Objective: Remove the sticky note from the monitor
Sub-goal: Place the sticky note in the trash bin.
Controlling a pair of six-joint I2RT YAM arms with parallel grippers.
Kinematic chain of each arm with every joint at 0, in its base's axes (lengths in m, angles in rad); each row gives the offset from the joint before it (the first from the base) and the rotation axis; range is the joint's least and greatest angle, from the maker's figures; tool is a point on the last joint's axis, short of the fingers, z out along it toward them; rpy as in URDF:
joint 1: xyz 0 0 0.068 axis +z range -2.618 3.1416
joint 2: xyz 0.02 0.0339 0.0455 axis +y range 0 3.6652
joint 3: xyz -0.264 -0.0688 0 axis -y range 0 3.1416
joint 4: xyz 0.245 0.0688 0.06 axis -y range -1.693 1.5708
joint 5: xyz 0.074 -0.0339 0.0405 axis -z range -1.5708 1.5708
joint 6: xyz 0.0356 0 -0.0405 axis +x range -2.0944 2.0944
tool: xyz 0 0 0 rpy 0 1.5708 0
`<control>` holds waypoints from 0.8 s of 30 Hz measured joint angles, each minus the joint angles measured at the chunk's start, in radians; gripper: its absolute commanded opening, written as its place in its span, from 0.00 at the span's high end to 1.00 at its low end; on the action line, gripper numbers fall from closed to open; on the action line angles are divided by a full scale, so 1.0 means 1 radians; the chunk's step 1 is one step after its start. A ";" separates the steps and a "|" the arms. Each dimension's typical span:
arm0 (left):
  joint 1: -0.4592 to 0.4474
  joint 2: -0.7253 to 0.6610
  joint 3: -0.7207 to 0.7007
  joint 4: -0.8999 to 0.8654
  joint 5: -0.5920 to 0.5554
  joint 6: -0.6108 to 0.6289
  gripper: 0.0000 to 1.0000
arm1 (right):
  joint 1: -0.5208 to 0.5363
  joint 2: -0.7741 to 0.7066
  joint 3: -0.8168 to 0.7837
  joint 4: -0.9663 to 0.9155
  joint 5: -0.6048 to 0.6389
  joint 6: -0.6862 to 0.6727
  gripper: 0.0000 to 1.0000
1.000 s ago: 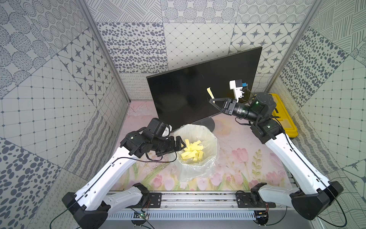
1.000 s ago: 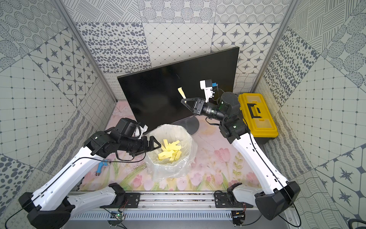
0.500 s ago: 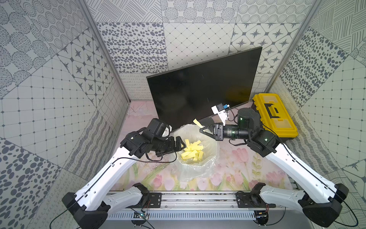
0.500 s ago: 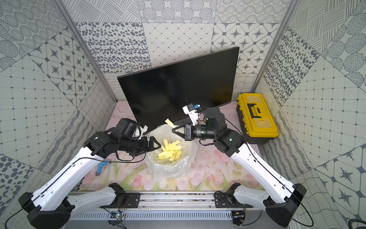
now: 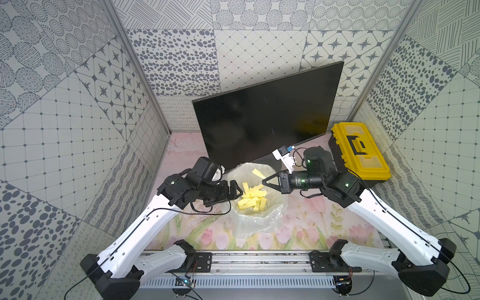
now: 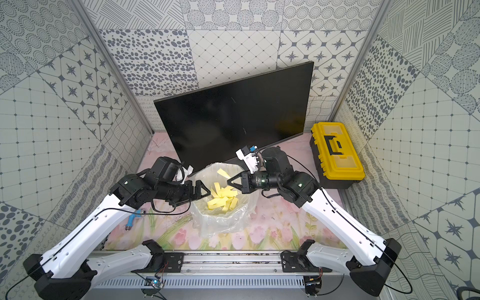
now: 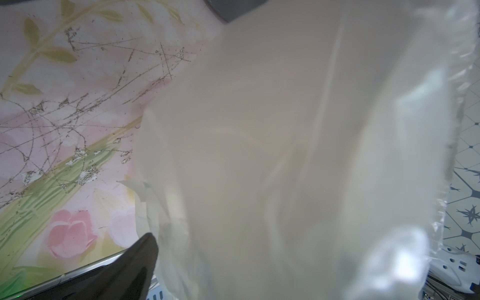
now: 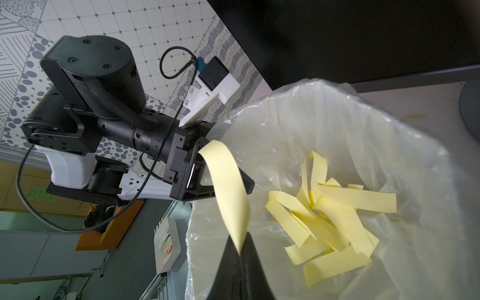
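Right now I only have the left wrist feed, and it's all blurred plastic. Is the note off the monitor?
Observer: Yes. In both top views the monitor has a bare screen.
Operator: Where's the note?
Observer: The right gripper is shut on the sticky note, pinching one end.
Operator: Over the bag?
Observer: Yes, in a top view it hangs over the mouth of the clear bag, which already holds yellow strips.
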 measured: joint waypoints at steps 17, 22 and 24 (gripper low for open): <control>0.000 -0.009 -0.002 0.025 -0.014 0.000 0.01 | 0.019 0.055 0.055 -0.053 0.036 -0.052 0.35; 0.000 -0.010 -0.002 0.025 -0.014 0.000 0.01 | 0.020 0.056 0.083 -0.057 0.037 -0.053 0.29; 0.000 -0.011 0.000 0.025 -0.017 0.000 0.01 | 0.020 0.057 0.096 -0.057 0.037 -0.053 0.27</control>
